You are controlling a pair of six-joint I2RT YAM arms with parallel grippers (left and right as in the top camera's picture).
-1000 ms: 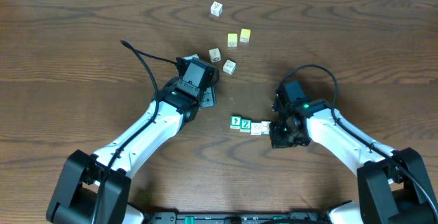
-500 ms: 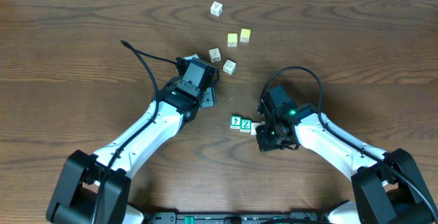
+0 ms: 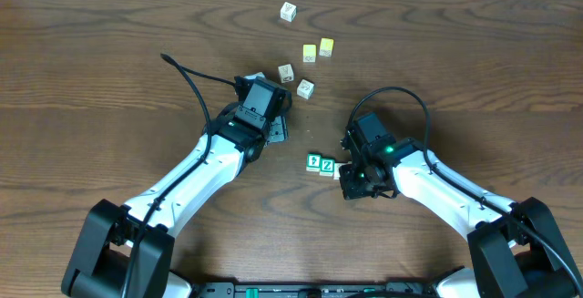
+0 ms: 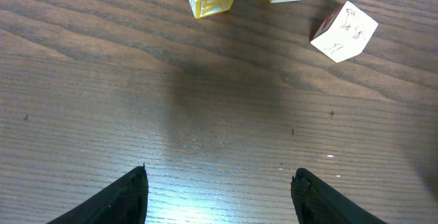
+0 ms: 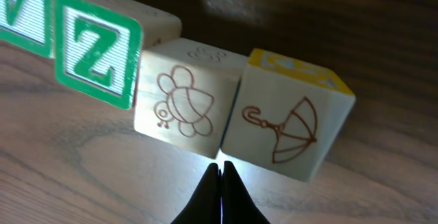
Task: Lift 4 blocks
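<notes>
Lying in one row on the tabletop (image 3: 109, 52), the four blocks stood close side by side: a green block (image 3: 313, 161) whose character could not be read, the green Z block (image 5: 96, 49), a white bee block (image 5: 183, 106) with reddish print, and a white umbrella block (image 5: 291, 125) with reddish print and a yellow top face. The only legible writing was the green "Z". The bee block stood directly beside the Z block, and the umbrella block stood one place further along.

The right hand (image 5: 220, 177) was clenched with nothing between its fingers. Its tips sat low at the seam between the bee block and the umbrella block, and in the overhead view its arm hid most of both.

Beyond the Z block, toward the far edge, stood two pale cubes (image 3: 305, 88), two yellow cubes (image 3: 310, 53) and one white cube (image 3: 288, 11).

The left hand (image 4: 219, 176) was released and held nothing. It hung well apart from the Z block, with pale printed cubes just ahead of it.
</notes>
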